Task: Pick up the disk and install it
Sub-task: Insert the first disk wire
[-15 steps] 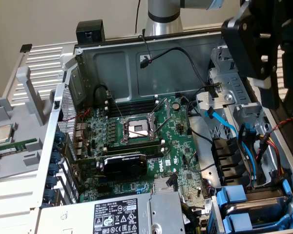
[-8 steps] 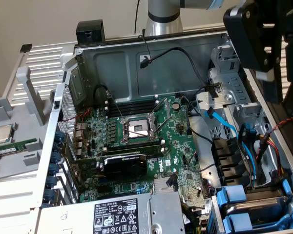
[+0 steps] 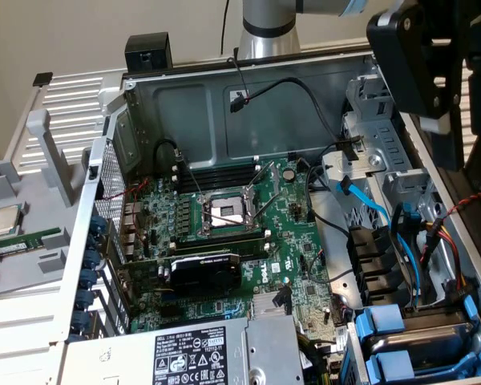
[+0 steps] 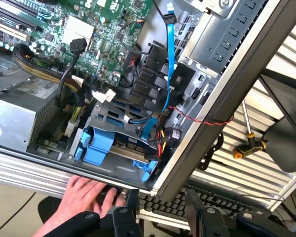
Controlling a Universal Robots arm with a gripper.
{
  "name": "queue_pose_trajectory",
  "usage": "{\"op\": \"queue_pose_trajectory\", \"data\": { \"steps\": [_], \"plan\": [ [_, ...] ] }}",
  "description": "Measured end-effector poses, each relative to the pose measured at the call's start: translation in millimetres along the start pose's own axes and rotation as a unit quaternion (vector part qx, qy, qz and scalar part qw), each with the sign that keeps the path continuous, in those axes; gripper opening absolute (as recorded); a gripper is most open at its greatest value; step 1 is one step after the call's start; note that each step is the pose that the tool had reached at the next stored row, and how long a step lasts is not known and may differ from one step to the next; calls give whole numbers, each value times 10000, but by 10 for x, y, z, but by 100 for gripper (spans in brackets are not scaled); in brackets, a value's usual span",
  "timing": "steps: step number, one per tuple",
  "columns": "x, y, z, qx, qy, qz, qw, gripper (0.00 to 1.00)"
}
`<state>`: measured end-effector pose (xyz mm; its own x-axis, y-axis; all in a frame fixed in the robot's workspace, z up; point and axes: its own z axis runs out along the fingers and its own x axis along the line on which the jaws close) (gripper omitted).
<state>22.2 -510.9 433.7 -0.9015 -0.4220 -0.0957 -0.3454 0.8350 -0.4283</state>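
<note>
disk (image 3: pixel 380 319) sits in the drive bay (image 4: pixel 111 106) at the lower right of the exterior view, a blue-framed drive (image 3: pixel 389 370) there; whether it is the only one, we cannot tell surely. one gripper (image 4: pixel 162 205), pincer released and grasping nothing, hangs near one hand (image 4: pixel 89 195) touching the case rim (image 4: pixel 39 173).

At 6 o'clock in the exterior view, the power supply (image 3: pixel 274 353) carries a black label (image 3: pixel 184 358) with white print. It has a row of warning signs, some certification marks and a small white sticker. The word at its corner seems to be DELL, and the fine lines are too small to read. On the motherboard (image 3: pixel 305 293), at 4 o'clock from the processor socket (image 3: pixel 224 212), white letters (image 3: pixel 292 263) look like DELL. The graphics card (image 3: pixel 204 277) has a green and white badge (image 3: pixel 202 261) which cannot be read. In the wrist view, the print on the grey label (image 4: pixel 39 89) is also not readable.
</note>
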Motion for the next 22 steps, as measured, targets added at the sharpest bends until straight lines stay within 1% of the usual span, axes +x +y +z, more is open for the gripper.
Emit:
{"op": "queue_pose_trajectory", "data": {
  "steps": [2,3,6,9,10,12,13,15,17,19,22],
  "plan": [
    [6,1,-4,0,-2,-1,10000,49],
    [6,-3,-10,-4,-7,-5,10000,49],
    [10,-12,-32,-69,-54,-39,10000,49],
    [16,-13,-38,-158,-104,-91,9998,49],
    [17,-12,-39,-198,-120,-116,9997,49],
    [19,-11,-40,-295,-163,-178,9993,49],
    [20,-11,-40,-331,-186,-219,9990,49],
    [19,-11,-40,-375,-231,-319,9985,49],
    [20,-11,-41,-404,-278,-432,9979,49],
    [24,-9,-41,-423,-322,-548,9971,49],
    [26,-8,-42,-450,-404,-754,9953,49]
  ]
}}
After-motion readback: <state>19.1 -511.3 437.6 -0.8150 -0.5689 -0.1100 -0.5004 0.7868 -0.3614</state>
